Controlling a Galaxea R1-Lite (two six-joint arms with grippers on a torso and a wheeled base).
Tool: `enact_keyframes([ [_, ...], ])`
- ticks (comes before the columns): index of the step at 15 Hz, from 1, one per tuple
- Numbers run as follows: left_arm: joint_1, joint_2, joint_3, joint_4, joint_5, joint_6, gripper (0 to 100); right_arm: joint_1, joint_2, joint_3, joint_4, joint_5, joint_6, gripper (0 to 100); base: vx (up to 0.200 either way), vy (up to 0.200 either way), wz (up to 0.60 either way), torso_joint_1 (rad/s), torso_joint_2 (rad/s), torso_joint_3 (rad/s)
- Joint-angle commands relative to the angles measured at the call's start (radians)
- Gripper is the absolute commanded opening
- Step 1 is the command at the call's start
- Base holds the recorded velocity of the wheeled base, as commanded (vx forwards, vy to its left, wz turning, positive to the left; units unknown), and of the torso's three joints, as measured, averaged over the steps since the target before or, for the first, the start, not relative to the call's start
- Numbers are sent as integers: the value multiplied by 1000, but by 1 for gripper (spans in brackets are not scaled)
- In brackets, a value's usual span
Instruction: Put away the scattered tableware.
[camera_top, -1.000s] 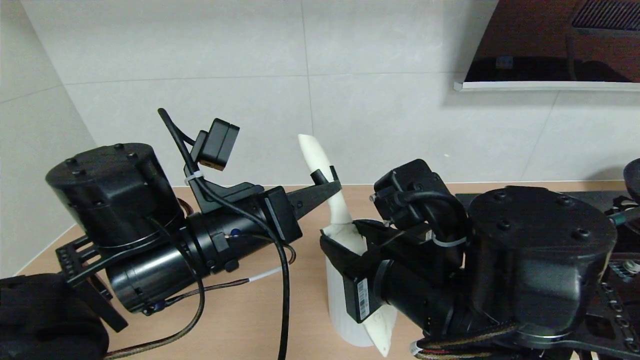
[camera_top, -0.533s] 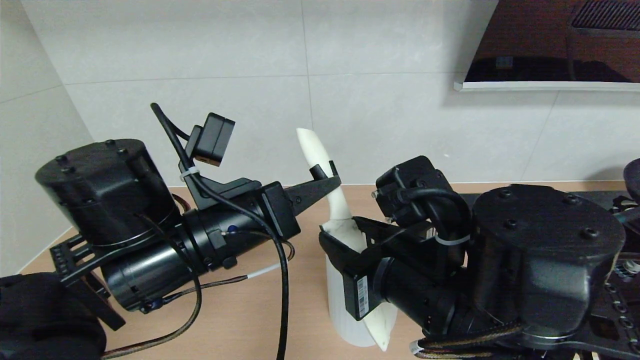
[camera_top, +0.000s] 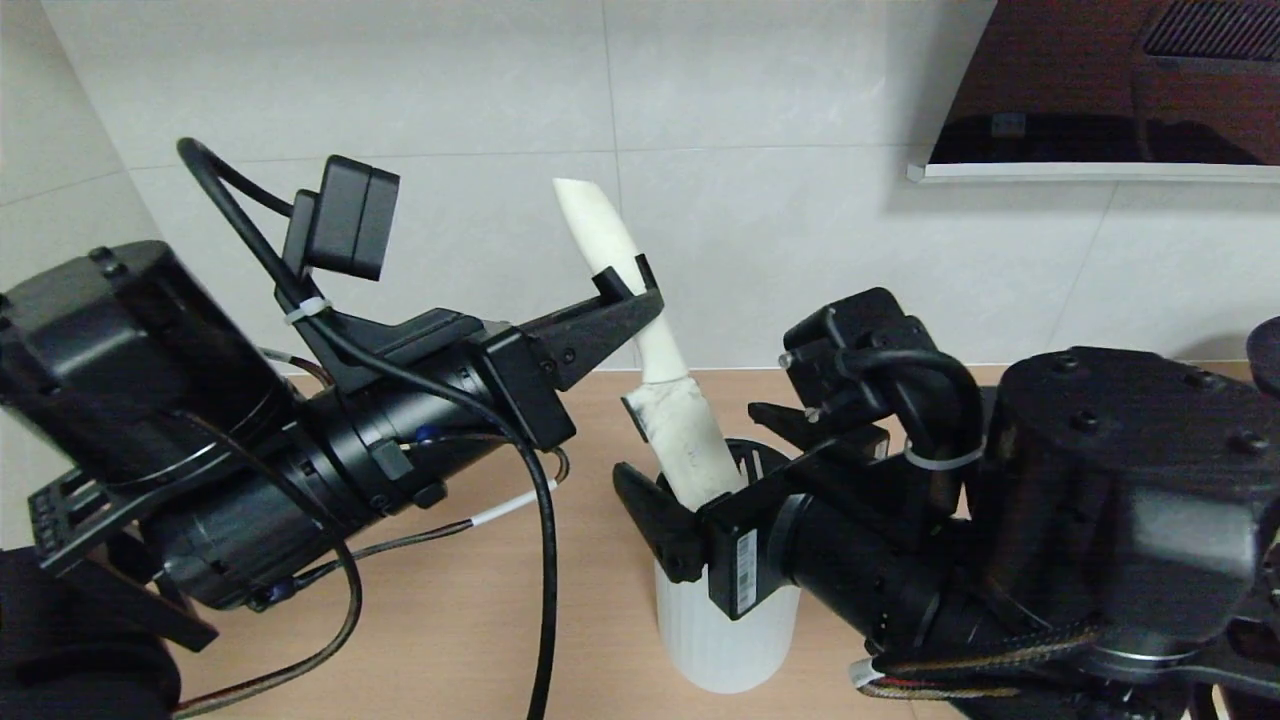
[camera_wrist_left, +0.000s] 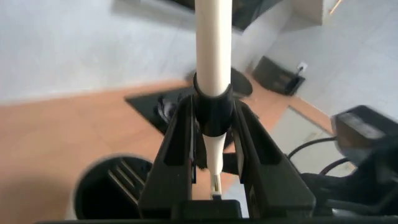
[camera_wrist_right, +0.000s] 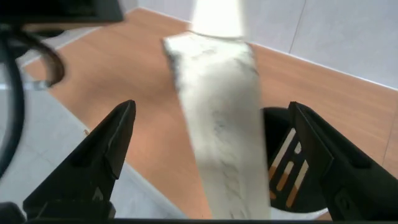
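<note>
Grips a white knife (camera_top: 660, 370) by its handle in the left hand (camera_top: 628, 290), fingertips pinched narrow around the round shaft at about mid-handle. Holds it near upright above the table (camera_top: 480, 620), handle end tilted up and toward the robot's left, cut at a slant at the tip.

White all over: a smooth, rounded handle, then a broad flat blade with a matte face, smudged grey along the edges and near the shoulder. Points blade-down in front of a white ribbed utensil holder (camera_top: 725, 640), lower blade hidden behind the right hand, upper blade and whole handle out above the rim. Holder upright on the pale wooden table, near the tiled wall (camera_top: 780, 250).

From the left wrist, looks down along the knife (camera_wrist_left: 213, 50) through the left hand (camera_wrist_left: 211, 124) to the utensil holder (camera_wrist_left: 99, 186) below, dark inside with pale slats.

Spreads the right hand (camera_top: 715, 460) wide at the holder's rim, one finger on each side of the blade, holding nothing. Cannot tell whether either finger touches the rim.

From the right wrist, shows the right hand (camera_wrist_right: 214, 149) with both black fingers far apart, the blade of the knife (camera_wrist_right: 217, 130) between them close to the lens, and the utensil holder (camera_wrist_right: 292, 168) behind it, dark and slotted inside.
</note>
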Motion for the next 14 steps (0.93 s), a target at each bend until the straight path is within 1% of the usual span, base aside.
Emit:
enact_keyframes([
  [1, 12, -33, 3, 4, -1, 76, 0, -65, -60, 9, -3, 0, -4, 100, 0, 0, 0, 0, 0, 0],
  [2, 17, -28, 0, -1, 0, 125, 0, -123, -74, 9, -3, 2, -14, 100, 0, 0, 0, 0, 0, 0],
  [3, 22, -28, -1, -4, 0, 143, 0, -161, -79, 9, -3, 2, -30, 100, 0, 0, 0, 0, 0, 0],
  [5, 29, -25, -6, -7, -1, 165, 0, -299, -106, 10, -3, 5, -74, 100, 0, 0, 0, 0, 0, 0],
  [6, 29, -21, -6, -8, -3, 174, 0, -324, -111, 9, -3, 6, -74, 100, 0, 0, 0, 0, 0, 0],
  [7, 29, -8, -6, -10, 0, 205, 0, -344, -116, 10, -3, 8, -74, 100, 0, 0, 0, 0, 0, 0],
  [8, 29, 19, -4, -59, 0, 223, 0, -348, -120, 10, -3, 8, -76, 100, 0, 0, 0, 0, 0, 0],
  [9, 29, 48, -3, -125, 0, 226, 0, -348, -120, 10, -1, 8, -76, 100, 0, 0, 0, 0, 0, 0],
  [10, 29, 67, -1, -162, 0, 228, 0, -348, -120, 12, -1, 8, -76, 100, 0, 0, 0, 0, 0, 0],
  [11, 29, 113, 0, -249, 0, 229, 0, -348, -119, 12, -1, 8, -76, 100, 0, 0, 0, 0, 0, 0],
  [12, 29, 127, 0, -264, 0, 234, 0, -350, -119, 12, -1, 8, -76, 100, 0, 0, 0, 0, 0, 0],
  [14, 29, 144, 17, -269, 0, 258, 0, -370, -119, 10, -3, 8, -88, 100, 0, 0, 0, 0, 0, 0],
])
